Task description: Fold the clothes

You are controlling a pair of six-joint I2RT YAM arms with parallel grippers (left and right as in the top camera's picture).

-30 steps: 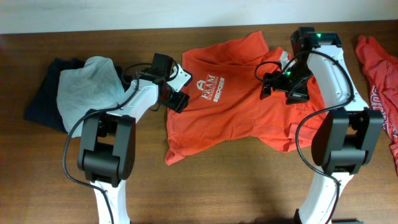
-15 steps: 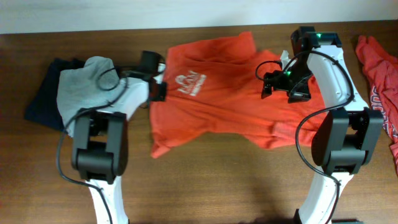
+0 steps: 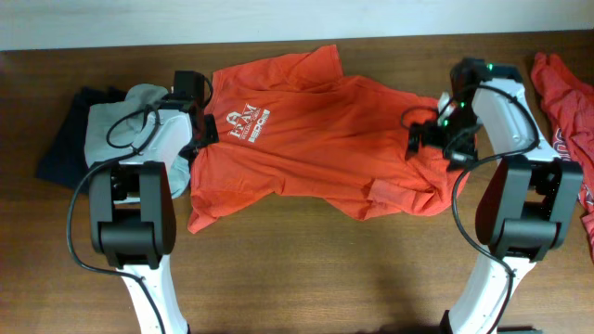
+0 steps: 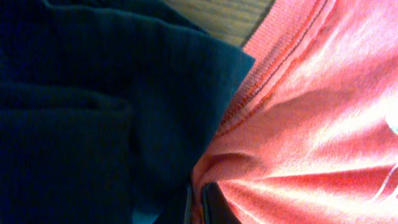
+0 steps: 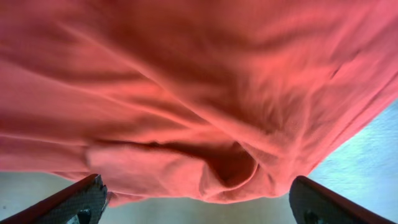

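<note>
An orange-red T-shirt [image 3: 325, 139] with white chest lettering [image 3: 243, 121] lies stretched across the middle of the table, wrinkled at its right end. My left gripper [image 3: 200, 132] is shut on the shirt's left edge; in the left wrist view the fingers [image 4: 210, 204] pinch a fold of the orange fabric [image 4: 311, 124]. My right gripper [image 3: 436, 139] hovers open over the shirt's bunched right part. Its two fingers [image 5: 78, 200] stand wide apart with only loose cloth [image 5: 199, 93] lying beyond them. A second orange-red shirt [image 3: 564, 111] lies crumpled at the far right.
A grey garment [image 3: 130, 125] lies on a dark navy one [image 3: 60, 139] at the left, right beside my left gripper; the navy cloth [image 4: 93, 112] fills the left of the left wrist view. Bare wooden table [image 3: 325, 269] stretches along the front.
My left gripper closed on the shirt's left edge and pulled it leftward, stretching the shirt out toward the grey garment. The right gripper shifted slightly right and stayed open.
</note>
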